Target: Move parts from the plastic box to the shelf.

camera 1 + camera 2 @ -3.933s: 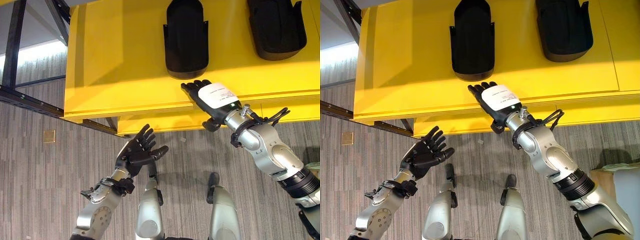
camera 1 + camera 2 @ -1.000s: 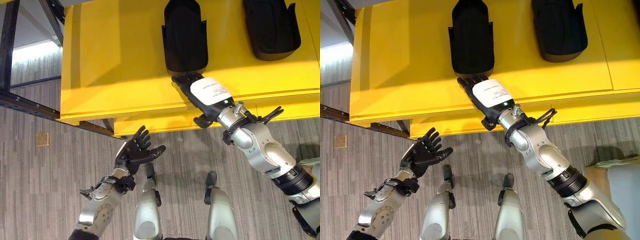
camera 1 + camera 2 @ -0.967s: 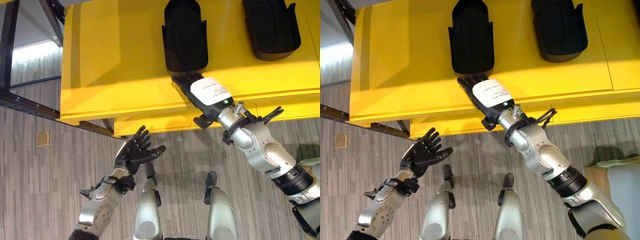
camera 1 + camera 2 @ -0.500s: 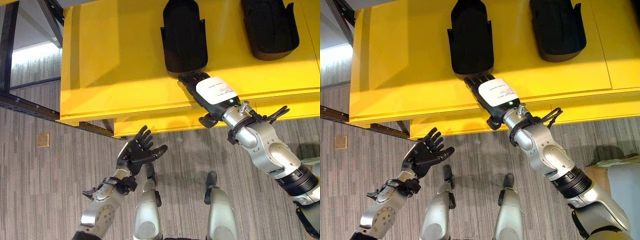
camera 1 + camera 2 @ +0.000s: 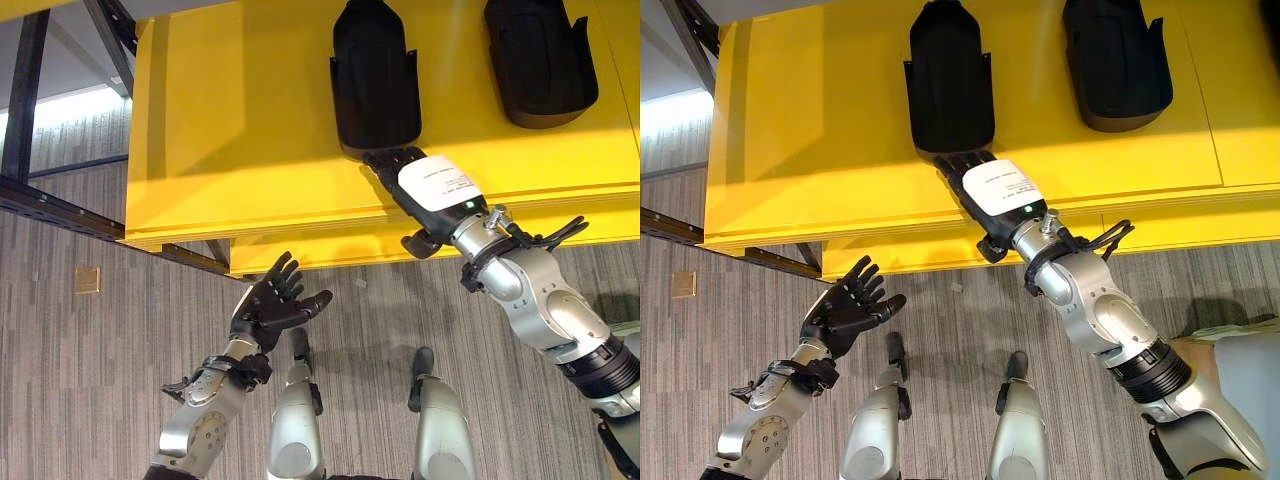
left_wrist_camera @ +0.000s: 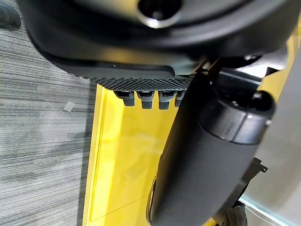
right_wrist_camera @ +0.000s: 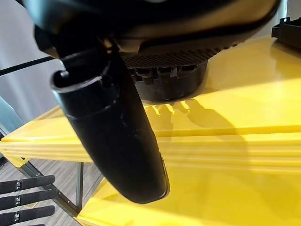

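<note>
Shelf: we see the yellow shelf (image 5: 250,130) carrying two black parts.
Right hand: the right hand (image 5: 425,185) lies flat, fingers straight, tips against the near end of the left part (image 5: 375,75); it has crept forward since four seconds ago.
Other part: the right part (image 5: 538,55) sits well apart.
Left hand: the left hand (image 5: 270,305) stays spread and empty above the floor (image 5: 80,380).

Two black parts lie flat on my yellow shelf (image 5: 250,150): near part (image 5: 375,75) at 12 o'clock, second part (image 5: 540,60) at 1 o'clock.
</note>
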### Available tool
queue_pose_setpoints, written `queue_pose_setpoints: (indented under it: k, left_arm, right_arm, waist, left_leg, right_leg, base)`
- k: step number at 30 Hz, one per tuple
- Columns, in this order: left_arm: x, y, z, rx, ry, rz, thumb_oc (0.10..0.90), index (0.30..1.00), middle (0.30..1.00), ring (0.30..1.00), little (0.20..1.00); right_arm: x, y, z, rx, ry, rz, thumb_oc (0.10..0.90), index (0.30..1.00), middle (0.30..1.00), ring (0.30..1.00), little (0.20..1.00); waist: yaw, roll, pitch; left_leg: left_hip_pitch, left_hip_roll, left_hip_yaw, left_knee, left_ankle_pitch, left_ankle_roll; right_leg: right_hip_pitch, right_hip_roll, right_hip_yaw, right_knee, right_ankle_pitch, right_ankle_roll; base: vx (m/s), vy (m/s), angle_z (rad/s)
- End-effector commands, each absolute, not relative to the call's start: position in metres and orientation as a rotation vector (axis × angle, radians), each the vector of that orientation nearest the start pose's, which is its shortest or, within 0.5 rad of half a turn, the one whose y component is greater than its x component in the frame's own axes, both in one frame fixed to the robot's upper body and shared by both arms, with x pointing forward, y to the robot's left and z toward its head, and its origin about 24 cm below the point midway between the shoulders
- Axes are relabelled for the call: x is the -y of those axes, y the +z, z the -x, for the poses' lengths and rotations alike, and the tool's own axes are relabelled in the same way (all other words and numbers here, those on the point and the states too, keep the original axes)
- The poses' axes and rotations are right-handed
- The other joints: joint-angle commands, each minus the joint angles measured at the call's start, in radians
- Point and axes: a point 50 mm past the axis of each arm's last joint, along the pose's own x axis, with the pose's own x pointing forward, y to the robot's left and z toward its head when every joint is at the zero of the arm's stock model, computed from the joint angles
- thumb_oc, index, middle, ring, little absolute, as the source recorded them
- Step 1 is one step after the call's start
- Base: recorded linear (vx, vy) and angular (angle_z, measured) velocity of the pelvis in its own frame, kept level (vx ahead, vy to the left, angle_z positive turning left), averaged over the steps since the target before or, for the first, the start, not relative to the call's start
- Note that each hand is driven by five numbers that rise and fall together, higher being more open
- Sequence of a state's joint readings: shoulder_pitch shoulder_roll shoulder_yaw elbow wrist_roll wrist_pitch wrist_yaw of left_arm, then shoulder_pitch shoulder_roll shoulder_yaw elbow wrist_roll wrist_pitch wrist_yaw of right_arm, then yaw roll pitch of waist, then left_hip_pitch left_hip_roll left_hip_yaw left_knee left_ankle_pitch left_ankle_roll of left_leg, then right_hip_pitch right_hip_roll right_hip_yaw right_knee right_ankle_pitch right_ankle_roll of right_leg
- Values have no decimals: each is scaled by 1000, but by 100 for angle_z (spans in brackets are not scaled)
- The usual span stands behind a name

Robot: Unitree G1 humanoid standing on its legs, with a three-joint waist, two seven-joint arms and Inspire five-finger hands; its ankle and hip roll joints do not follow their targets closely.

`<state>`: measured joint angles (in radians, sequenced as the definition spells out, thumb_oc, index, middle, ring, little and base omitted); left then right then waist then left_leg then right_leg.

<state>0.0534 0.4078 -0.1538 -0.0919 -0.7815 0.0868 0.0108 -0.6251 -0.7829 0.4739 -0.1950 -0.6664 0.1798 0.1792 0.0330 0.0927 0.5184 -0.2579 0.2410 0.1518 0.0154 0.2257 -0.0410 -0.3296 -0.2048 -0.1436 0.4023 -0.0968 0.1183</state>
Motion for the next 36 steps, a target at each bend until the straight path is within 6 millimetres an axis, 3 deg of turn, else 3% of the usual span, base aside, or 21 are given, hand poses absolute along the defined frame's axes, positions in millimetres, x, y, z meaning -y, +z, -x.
queue_pose_setpoints:
  k: [1, 15, 25, 36]
  left_arm:
    - [-184, 83, -238, 37, -220, 374, 900, 1000, 1000, 1000, 1000]
    - [-186, 82, -237, 30, -197, 380, 900, 1000, 1000, 1000, 1000]
    - [-198, 79, -232, 24, -175, 359, 900, 1000, 1000, 1000, 1000]
    - [-204, 77, -231, 29, -154, 363, 900, 1000, 1000, 1000, 1000]
  right_arm:
    - [125, 266, -288, 815, 83, 1511, 900, 1000, 1000, 1000, 1000]
    - [130, 263, -291, 771, 72, 1505, 900, 1000, 1000, 1000, 1000]
    - [155, 272, -279, 805, 69, 1444, 900, 1000, 1000, 1000, 1000]
    - [159, 268, -278, 801, 107, 1445, 900, 1000, 1000, 1000, 1000]
  waist:
    - [9, -64, -67]
    - [16, -65, -72]
    - [12, -86, -73]
    - [15, -87, -69]
  left_leg:
    - [118, -7, -11, 24, -140, -68]
    - [123, -9, -16, 29, -143, -67]
    - [123, -4, -13, 29, -142, -70]
    - [112, -2, -14, 35, -140, -68]
  right_leg:
    - [91, 103, -28, -107, -23, -84]
    - [107, 104, -36, -107, -28, -86]
    - [114, 109, -46, -113, -23, -83]
    - [114, 111, -48, -117, -22, -84]
  base:
    - [45, 3, 2]
    - [8, 1, 0]
    - [0, -10, 2]
    - [0, 0, 0]
